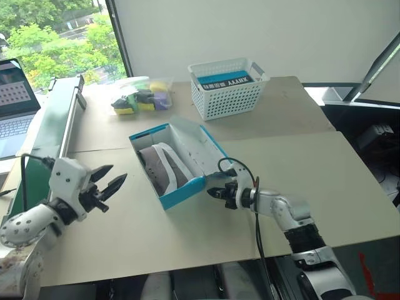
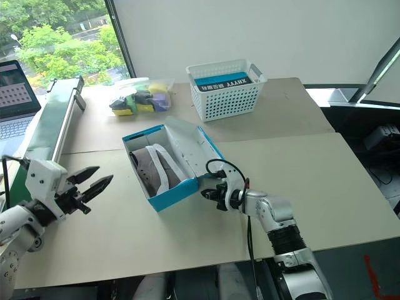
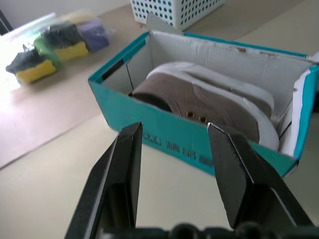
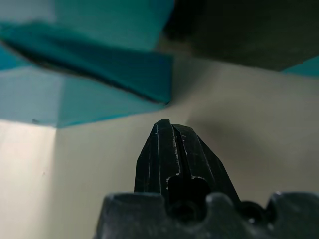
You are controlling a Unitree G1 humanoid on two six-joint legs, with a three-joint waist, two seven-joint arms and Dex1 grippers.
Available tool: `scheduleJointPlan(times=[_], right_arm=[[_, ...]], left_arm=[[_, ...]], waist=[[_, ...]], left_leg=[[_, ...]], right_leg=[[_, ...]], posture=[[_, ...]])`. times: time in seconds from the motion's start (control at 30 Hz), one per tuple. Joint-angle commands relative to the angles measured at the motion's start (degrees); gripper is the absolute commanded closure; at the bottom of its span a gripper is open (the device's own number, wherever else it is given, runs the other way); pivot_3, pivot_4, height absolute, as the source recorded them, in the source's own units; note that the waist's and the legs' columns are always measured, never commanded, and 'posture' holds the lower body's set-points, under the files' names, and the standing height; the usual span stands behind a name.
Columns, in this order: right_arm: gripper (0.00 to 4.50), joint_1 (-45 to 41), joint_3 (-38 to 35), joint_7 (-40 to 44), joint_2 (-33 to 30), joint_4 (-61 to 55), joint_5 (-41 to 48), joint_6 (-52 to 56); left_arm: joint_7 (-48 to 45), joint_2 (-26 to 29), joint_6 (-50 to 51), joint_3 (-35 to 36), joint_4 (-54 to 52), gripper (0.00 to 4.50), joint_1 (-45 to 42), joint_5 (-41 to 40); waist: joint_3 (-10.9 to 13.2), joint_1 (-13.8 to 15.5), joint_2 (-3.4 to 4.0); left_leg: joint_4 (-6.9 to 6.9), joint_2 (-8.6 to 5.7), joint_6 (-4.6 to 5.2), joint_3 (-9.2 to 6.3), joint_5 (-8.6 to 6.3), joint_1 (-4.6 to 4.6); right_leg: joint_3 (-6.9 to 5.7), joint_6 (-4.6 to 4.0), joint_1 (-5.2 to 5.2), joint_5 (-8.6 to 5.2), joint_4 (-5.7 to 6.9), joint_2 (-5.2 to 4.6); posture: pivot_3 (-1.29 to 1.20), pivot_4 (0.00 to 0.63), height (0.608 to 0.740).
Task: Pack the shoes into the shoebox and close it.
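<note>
Right gripper [image 1: 215,192], clenched and empty, sits just beside the shoebox [image 1: 181,192] near corner, under its raised lid [image 1: 199,147]. Left gripper [image 1: 107,185], released, stands well apart.

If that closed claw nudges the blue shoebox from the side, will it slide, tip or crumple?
Probably slide: the shoebox lies low and flat on the smooth table. The shoes inside likely weigh it down against tipping. Its cardboard wall may flex a little under the shut right gripper.

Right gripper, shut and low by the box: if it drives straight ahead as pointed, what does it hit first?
Most likely the shoebox: the right gripper points at its near corner, under the opened lid. The gap looks small.
</note>
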Motion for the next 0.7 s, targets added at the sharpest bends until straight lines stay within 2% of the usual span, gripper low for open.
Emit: scheduleJointPlan(times=[0.03, 0.13, 0.23, 0.33, 0.5, 0.6, 0.7], right_arm=[[4.48, -1.7, -5.4, -4.3, 2.9, 1.4, -1.2, -4.5], [4.48, -2.7, -9.0, -8.1, 5.7, 3.9, -2.3, -8.0], [4.48, -3.8, -15.5, -11.9, 10.0, 6.7, 0.9, -10.3], [4.48, -5.7, -24.6, -14.5, 15.4, 9.9, 8.7, -10.1], [4.48, -8.9, -35.5, -15.6, 22.1, 11.8, 23.9, -8.4], [4.48, -9.5, -36.8, -13.5, 23.8, 10.6, 31.6, -7.8], [4.48, -9.1, -33.9, -10.1, 23.9, 7.5, 35.6, -5.7]], left_arm=[[-1.6, 0.0, -4.0, 1.3, 1.5, 2.28, 1.4, 0.9], [-1.4, -0.2, -4.8, 1.0, 2.4, 2.28, 1.8, 1.2], [-0.9, -0.5, -5.4, 0.5, 2.8, 2.28, 2.0, 1.4], [-0.3, -0.9, -5.4, 0.5, 2.7, 2.28, 2.2, 1.5], [0.3, -1.2, -5.3, 0.6, 1.6, 2.28, 3.1, 1.3], [0.6, -1.4, -5.4, 0.5, 0.9, 2.28, 4.0, 1.3], [1.0, -1.5, -5.2, 0.5, 0.5, 2.28, 4.4, 1.1]], waist=[[0.0, 0.2, 0.00], [0.0, 0.1, 0.00], [0.0, 0.0, 0.01], [0.0, -0.1, 0.01], [0.0, -0.1, 0.04], [0.0, -0.1, 0.05], [0.0, -0.4, 0.08]], left_leg=[[0.01, 0.00, 0.00, 0.00, 0.00, 0.02], [0.01, 0.01, 0.00, 0.00, 0.00, 0.04], [0.01, 0.01, 0.00, 0.01, 0.00, 0.03], [-0.04, 0.02, 0.00, 0.00, 0.00, 0.03], [-0.04, 0.03, 0.00, 0.00, 0.00, 0.05], [-0.04, 0.03, 0.00, 0.00, 0.00, 0.01], [-0.04, 0.03, 0.01, -0.01, 0.00, 0.04]], right_leg=[[-0.01, 0.02, 0.01, -0.01, 0.00, 0.00], [-0.01, 0.07, 0.03, -0.04, 0.01, 0.00], [-0.01, 0.04, 0.03, -0.02, 0.00, 0.00], [-0.01, -0.05, 0.02, 0.02, 0.00, 0.00], [-0.01, -0.08, 0.04, 0.04, 0.01, 0.00], [-0.03, -0.08, 0.04, 0.04, -0.02, -0.01], [-0.03, -0.06, 0.04, 0.03, 0.01, 0.00]], posture=[[0.00, 0.150, 0.730], [0.00, 0.150, 0.730], [0.00, 0.150, 0.730], [0.00, 0.150, 0.730], [0.00, 0.150, 0.730], [0.00, 0.150, 0.730], [0.00, 0.150, 0.730]])
